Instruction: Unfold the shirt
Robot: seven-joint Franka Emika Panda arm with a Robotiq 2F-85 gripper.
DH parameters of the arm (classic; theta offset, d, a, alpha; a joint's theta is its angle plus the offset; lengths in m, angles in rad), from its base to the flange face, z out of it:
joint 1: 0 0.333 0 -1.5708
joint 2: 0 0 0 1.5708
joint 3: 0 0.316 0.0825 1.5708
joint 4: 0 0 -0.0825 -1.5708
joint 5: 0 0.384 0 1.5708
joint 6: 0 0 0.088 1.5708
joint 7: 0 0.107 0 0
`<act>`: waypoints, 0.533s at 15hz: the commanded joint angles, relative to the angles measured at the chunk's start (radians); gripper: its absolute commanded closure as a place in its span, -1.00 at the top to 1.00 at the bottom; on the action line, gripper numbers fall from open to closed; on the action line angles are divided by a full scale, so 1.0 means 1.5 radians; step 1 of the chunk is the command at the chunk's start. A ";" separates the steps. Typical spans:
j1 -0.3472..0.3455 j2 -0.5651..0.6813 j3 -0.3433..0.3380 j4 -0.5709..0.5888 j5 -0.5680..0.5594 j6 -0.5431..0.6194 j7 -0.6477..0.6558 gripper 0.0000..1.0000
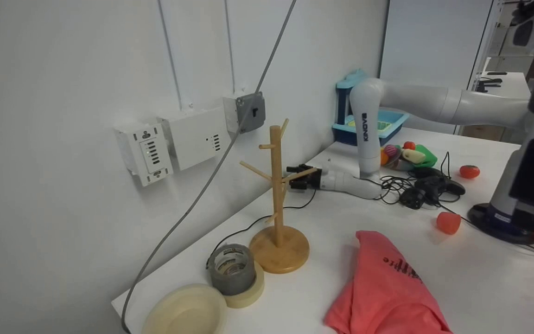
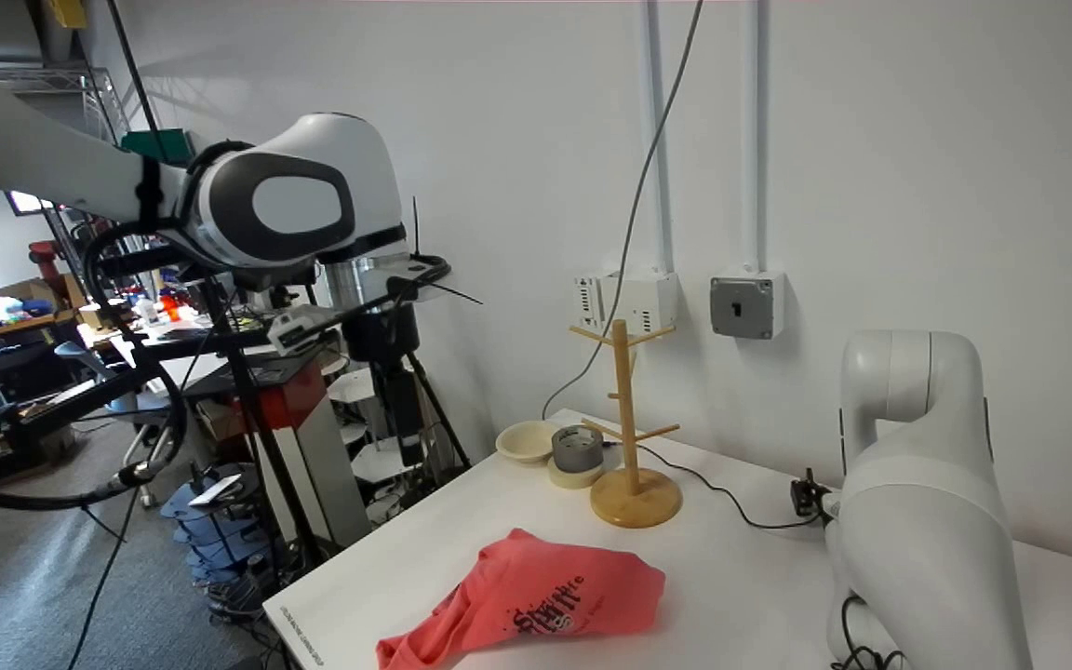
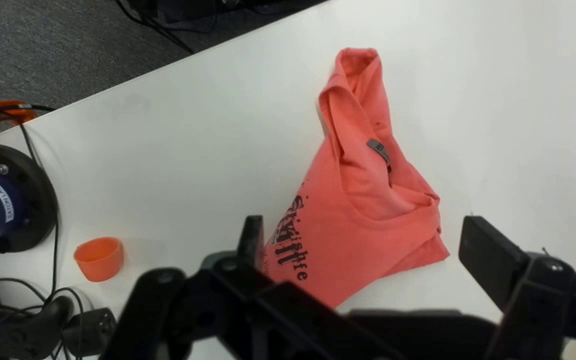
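The shirt (image 2: 582,591) lies bunched and doubled over itself on the counter (image 2: 741,577); I'd say most unfolding remains. The hand (image 3: 363,227) hangs spread wide, holding nothing.

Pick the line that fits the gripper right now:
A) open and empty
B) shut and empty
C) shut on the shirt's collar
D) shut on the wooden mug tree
A: in the wrist view the gripper stands with its jaws wide apart, and in an exterior view the shirt lies on the table, well below and clear of it.
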State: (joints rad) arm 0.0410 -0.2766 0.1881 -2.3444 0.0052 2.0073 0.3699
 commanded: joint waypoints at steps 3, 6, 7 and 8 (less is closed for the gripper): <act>0.006 0.158 0.017 0.098 -0.045 0.061 0.147 1.00; 0.024 0.227 0.007 0.152 -0.062 0.060 0.197 1.00; 0.031 0.239 0.003 0.167 -0.064 0.055 0.202 1.00; 0.032 0.196 -0.005 0.115 -0.046 0.064 0.171 1.00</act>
State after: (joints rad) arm 0.0592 0.0190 0.2111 -2.1711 -0.0646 2.1054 0.6289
